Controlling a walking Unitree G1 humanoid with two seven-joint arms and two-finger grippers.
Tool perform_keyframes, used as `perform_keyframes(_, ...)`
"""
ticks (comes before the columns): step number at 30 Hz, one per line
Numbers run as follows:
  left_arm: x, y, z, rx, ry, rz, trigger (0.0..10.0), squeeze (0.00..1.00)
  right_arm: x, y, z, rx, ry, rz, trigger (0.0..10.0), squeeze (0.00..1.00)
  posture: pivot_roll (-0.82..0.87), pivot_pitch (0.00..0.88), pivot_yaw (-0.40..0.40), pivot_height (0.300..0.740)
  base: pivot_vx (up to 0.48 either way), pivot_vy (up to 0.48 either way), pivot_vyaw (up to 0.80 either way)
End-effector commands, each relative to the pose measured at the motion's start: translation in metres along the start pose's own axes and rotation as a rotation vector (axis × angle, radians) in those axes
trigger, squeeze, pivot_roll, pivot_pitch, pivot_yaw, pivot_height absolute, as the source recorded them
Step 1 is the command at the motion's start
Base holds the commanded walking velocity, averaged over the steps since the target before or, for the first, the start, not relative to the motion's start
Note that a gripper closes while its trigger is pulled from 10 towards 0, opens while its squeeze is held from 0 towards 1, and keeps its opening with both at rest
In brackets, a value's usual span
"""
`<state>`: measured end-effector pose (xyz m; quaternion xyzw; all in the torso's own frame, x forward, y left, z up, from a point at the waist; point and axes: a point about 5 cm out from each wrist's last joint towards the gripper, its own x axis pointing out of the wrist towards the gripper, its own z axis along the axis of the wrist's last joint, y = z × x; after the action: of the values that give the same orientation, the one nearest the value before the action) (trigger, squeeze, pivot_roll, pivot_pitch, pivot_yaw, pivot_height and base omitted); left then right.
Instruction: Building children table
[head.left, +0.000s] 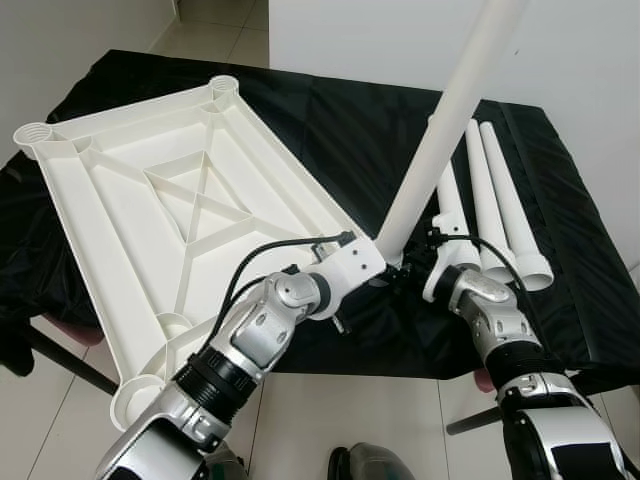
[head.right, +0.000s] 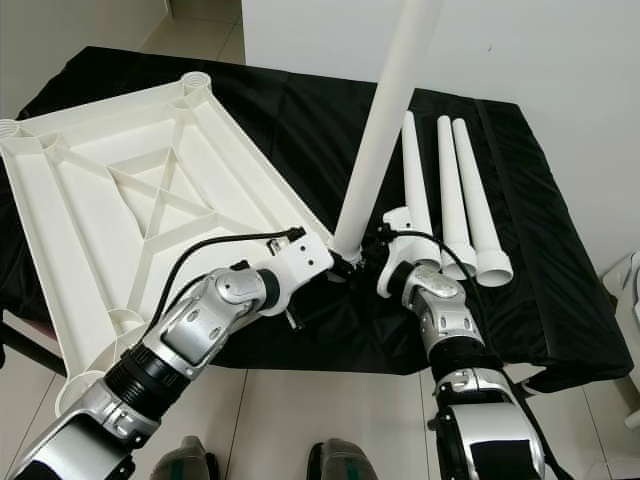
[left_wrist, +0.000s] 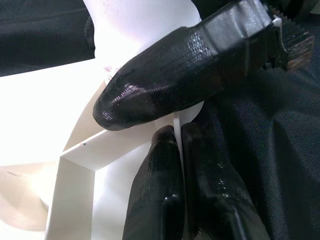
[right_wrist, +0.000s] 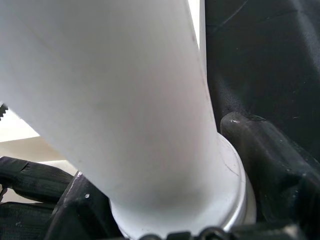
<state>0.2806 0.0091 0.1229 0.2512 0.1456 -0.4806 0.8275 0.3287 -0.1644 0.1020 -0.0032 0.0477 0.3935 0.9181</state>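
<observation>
Table leg (in work): long white tube (head.left: 440, 135), tilted, upper end running out of the top of the head view, lower collared end at the near right corner of the inverted table panel.
Table panel: white ribbed plastic top (head.left: 150, 215) lying underside up on the black-covered tabletop (head.left: 360, 130); round leg sockets at its corners, X-shaped ribbing in the centre. Near-left corner overhangs the tabletop edge.
Right tool: (right_wrist: 165, 210) black fingers on either side of the leg's collared base, clamped on it; right wrist view shows the tube rising out of the grip with a finger (right_wrist: 265, 155) pressed against the collar.
Left tool: (left_wrist: 175, 135) at the same corner, fingers closed onto a thin white rib of the panel; left wrist view shows two fingers pressed together with the rib edge between them. A third black finger, blunt-tipped (left_wrist: 180, 70), lies across just beyond them, against the white leg base.
Spare legs: three white tubes (head.right: 455, 195) lying side by side on the black cloth to the right of the held leg, flared ends toward the robot.
Surroundings: pale tiled floor (head.left: 330, 420) under the tabletop; white wall (head.left: 590, 60) behind.
</observation>
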Motion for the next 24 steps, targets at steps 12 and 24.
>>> perform_keyframes(12, 0.004, -0.018, -0.021, -0.021, 0.085, -0.067, 10.0, 0.0, -0.011, 0.002, -0.012, -0.009, 0.034, -0.314, 0.0, 0.0, -0.06, 0.004, -0.057, 0.74, 0.0, 0.0, 0.0)
perform_keyframes(24, 0.003, -0.016, -0.022, -0.017, 0.09, -0.059, 10.0, 0.0, -0.007, 0.03, -0.018, 0.069, 0.014, -0.839, 0.0, 0.0, -0.05, 0.006, -0.065, 0.74, 0.0, 0.0, 0.0)
